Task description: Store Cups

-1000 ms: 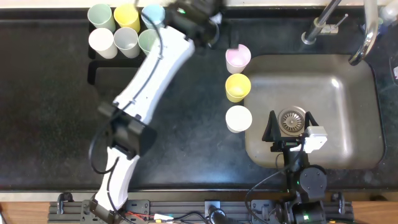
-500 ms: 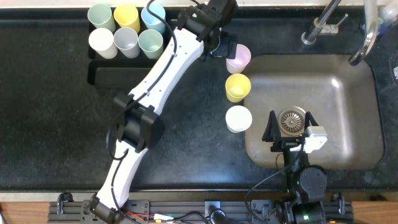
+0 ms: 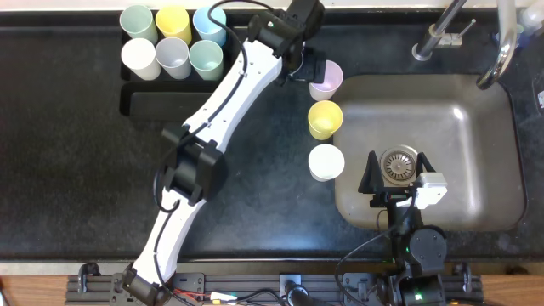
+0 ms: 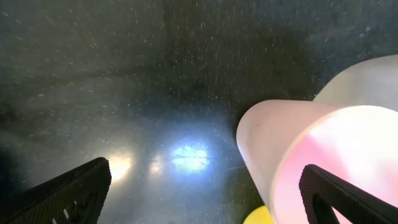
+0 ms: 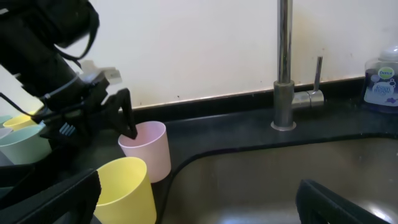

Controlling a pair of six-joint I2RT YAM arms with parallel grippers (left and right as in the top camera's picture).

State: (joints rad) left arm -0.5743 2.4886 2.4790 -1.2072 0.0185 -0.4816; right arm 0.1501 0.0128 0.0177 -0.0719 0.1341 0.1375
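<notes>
top view: left jaws stand at the pink cup, upright on the tabletop by the sink. left wrist view: jaws spread wide, cup close to one side, not yet gripped. right wrist view: right jaws open, holding nothing. likely step: grasping. next: centre, close, carry to the stored cups.

This is a kitchen. A stainless steel sink with a round drain is set into a dark speckled countertop. Behind the sink a chrome faucet rises against a plain pale wall, with a soap bottle near it. A pink cup, a yellow cup and a white cup stand in a row along the sink's edge. Six pastel cups stand together in a black tray at the back of the counter.
</notes>
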